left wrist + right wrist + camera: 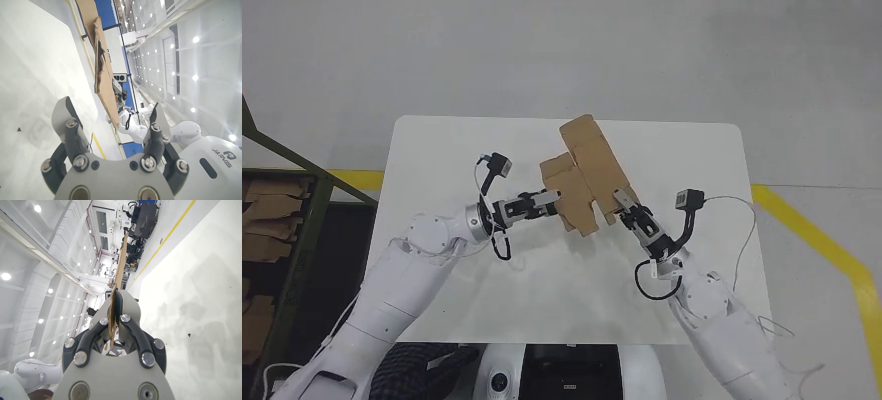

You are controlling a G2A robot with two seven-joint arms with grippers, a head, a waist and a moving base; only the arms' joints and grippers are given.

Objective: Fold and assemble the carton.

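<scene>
With right end effector (115,298) pinched on the carton (587,170), best to get the wide-open, empty left end effector (111,103) squarely around its near edge before creasing, imo.

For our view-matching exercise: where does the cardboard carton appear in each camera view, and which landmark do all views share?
Top view: carton above the table's middle, between left gripper and right gripper.
Left wrist view: carton edge-on, ahead of the open left gripper.
Right wrist view: carton edge-on, pinched in the right gripper.
Shared landmark: the white table.
</scene>
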